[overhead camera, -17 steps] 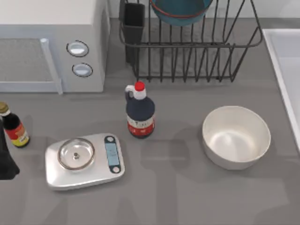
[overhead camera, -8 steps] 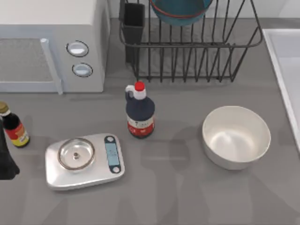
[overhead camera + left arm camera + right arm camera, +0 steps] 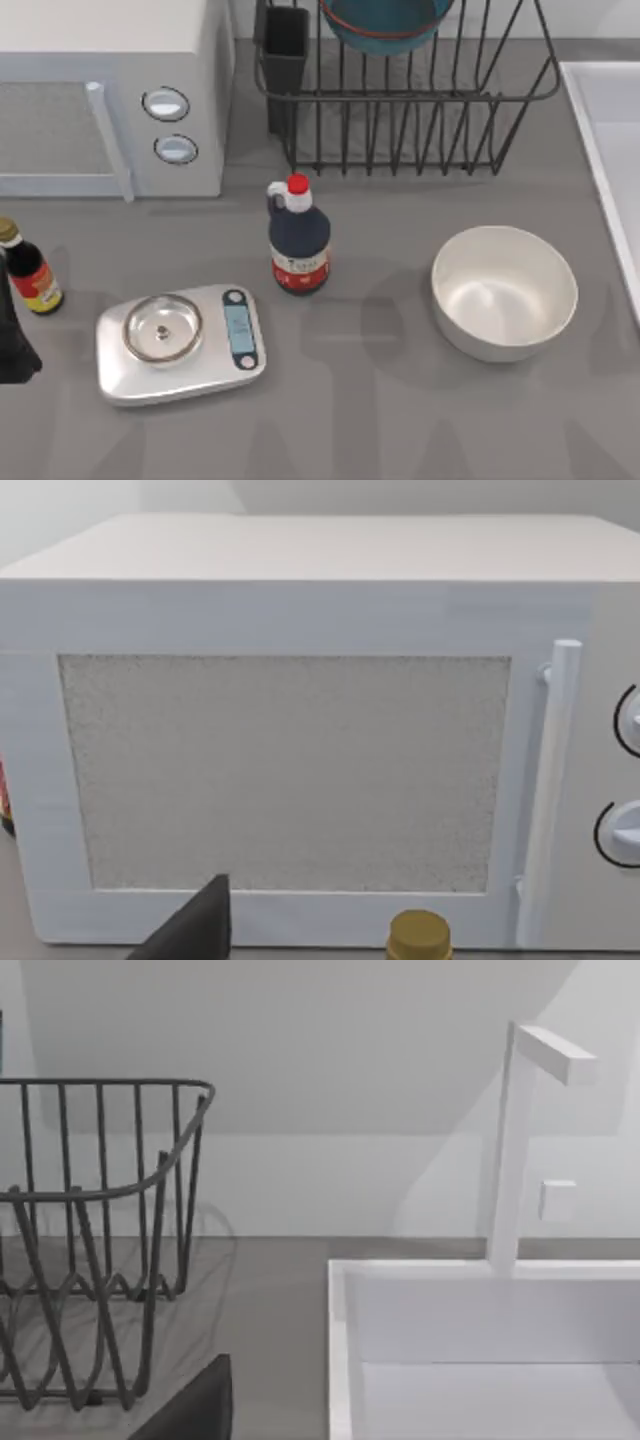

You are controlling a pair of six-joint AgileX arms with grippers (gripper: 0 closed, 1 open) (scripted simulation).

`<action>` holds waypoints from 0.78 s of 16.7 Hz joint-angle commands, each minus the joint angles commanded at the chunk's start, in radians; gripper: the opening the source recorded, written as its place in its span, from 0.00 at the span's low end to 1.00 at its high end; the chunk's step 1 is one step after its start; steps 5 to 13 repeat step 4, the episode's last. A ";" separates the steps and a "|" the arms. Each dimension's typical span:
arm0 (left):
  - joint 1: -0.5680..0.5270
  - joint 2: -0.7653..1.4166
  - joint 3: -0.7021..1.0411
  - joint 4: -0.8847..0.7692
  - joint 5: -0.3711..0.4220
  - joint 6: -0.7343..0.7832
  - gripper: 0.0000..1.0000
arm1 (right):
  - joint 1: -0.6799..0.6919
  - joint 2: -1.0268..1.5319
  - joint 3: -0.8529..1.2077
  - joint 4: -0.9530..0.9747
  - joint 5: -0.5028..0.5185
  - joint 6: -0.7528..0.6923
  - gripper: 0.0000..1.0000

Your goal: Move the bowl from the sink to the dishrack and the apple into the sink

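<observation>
The teal-blue bowl (image 3: pixel 385 25) with its red band rests inside the black wire dishrack (image 3: pixel 400 120) at the back of the table. The pale sink (image 3: pixel 610 130) lies along the right edge; its rim (image 3: pixel 440 1272) also appears in the right wrist view, beside the dishrack's end (image 3: pixel 100 1230). The apple is out of view. My left arm (image 3: pixel 12 345) is parked at the table's left edge, and a dark part of my left gripper (image 3: pixel 195 930) faces the microwave. A dark part of my right gripper (image 3: pixel 195 1405) hangs near the sink and the rack.
A white bowl (image 3: pixel 503 290) stands right of centre. A dark bottle with a red cap (image 3: pixel 298 240) stands mid-table. A silver scale (image 3: pixel 180 340) and a small sauce bottle (image 3: pixel 30 275) sit at the left. A white microwave (image 3: pixel 110 90) fills the back left. A white faucet (image 3: pixel 515 1140) rises behind the sink.
No object has moved. Only faint shadows on the grey tabletop have shifted.
</observation>
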 joint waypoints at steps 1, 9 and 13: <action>0.000 0.000 0.000 0.000 0.000 0.000 1.00 | 0.009 -0.027 -0.008 -0.025 0.009 -0.001 1.00; 0.000 0.000 0.000 0.000 0.000 0.000 1.00 | 0.016 -0.049 -0.016 -0.046 0.016 -0.001 1.00; 0.000 0.000 0.000 0.000 0.000 0.000 1.00 | 0.016 -0.049 -0.016 -0.046 0.016 -0.001 1.00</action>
